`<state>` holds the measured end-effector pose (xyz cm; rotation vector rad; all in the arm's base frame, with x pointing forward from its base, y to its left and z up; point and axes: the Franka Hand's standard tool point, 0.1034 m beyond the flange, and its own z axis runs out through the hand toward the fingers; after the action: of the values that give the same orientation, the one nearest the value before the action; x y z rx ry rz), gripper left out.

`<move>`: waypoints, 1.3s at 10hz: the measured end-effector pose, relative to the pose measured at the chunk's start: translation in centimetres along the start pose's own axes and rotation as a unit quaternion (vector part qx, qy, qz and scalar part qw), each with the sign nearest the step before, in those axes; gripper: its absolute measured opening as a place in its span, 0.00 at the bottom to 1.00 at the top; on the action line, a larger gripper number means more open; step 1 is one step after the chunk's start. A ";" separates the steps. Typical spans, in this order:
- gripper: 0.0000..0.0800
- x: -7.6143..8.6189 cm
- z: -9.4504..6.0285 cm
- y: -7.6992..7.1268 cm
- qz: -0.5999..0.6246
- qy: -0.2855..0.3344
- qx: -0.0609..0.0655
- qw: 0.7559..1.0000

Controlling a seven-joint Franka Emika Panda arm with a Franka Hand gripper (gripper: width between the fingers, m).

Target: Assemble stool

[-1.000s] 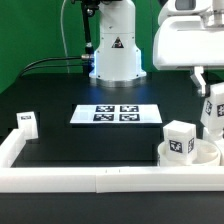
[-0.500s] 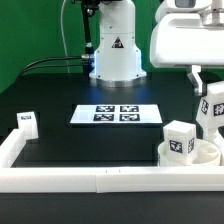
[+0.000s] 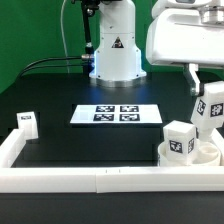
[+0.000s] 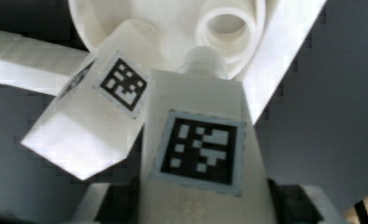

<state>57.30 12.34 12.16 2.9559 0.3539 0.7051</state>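
My gripper [image 3: 209, 93] hangs at the exterior view's right, shut on a chunky white tagged stool leg [image 3: 212, 109] held a little tilted just above the seat. The round rimmed seat disc [image 3: 203, 159] lies at the front right of the table. A second leg [image 3: 180, 140] stands in it. In the wrist view the held leg [image 4: 202, 140] fills the space between my fingers [image 4: 103, 201], and its far end points at the seat disc [image 4: 163, 28] and one of its round holes [image 4: 225, 20]. The standing leg [image 4: 106, 95] is right beside it.
The marker board [image 3: 118, 114] lies flat mid-table before the arm's base [image 3: 116, 52]. A long white border rail [image 3: 100, 178] runs along the front edge. Another tagged leg [image 3: 25, 122] sits at the far left by the rail's corner.
My gripper and the held leg have shifted slightly toward the exterior view's left, and the leg now tilts a bit more. Nothing else has moved.
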 end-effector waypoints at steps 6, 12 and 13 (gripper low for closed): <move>0.40 -0.4 1.6 -0.5 -0.015 -0.005 -0.007 1.000; 0.40 -0.2 2.1 -0.7 -0.022 0.017 -0.010 1.000; 0.40 -0.2 2.0 -0.9 -0.023 0.017 -0.009 1.000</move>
<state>57.90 13.11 10.14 2.9107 0.4152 0.7500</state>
